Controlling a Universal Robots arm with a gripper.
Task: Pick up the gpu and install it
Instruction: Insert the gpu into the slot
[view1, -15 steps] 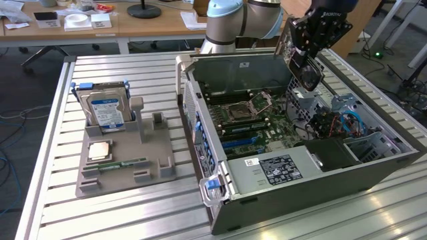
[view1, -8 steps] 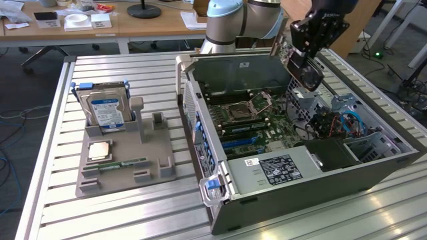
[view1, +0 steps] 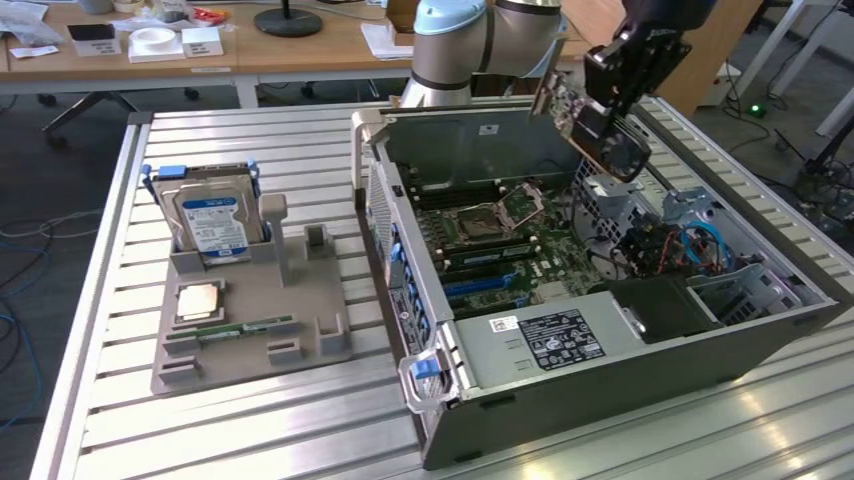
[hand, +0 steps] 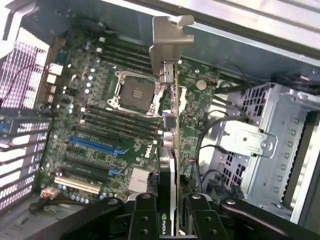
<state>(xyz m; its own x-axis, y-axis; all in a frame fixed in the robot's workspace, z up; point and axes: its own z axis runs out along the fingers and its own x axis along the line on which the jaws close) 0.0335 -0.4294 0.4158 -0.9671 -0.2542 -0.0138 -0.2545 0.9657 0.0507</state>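
My gripper (view1: 611, 118) is shut on the gpu (view1: 601, 135), a thin dark card with a silvery end bracket (hand: 170, 42). It holds the card tilted in the air above the far right part of the open computer case (view1: 587, 370). In the wrist view the gpu (hand: 169, 165) runs edge-on away from my black fingers (hand: 142, 217), which clamp it on both sides. Below it lies the green motherboard (hand: 100, 130) with its CPU socket (hand: 135, 92) and blue expansion slots (hand: 95, 145).
A grey holder (view1: 247, 320) on the exterior view's left carries an upright hard drive (view1: 211, 222), a CPU chip and a memory stick (view1: 247, 326). Inside the case a metal drive cage (hand: 270, 140) and cables sit beside the motherboard. The case stands on a slatted metal table (view1: 200, 430).
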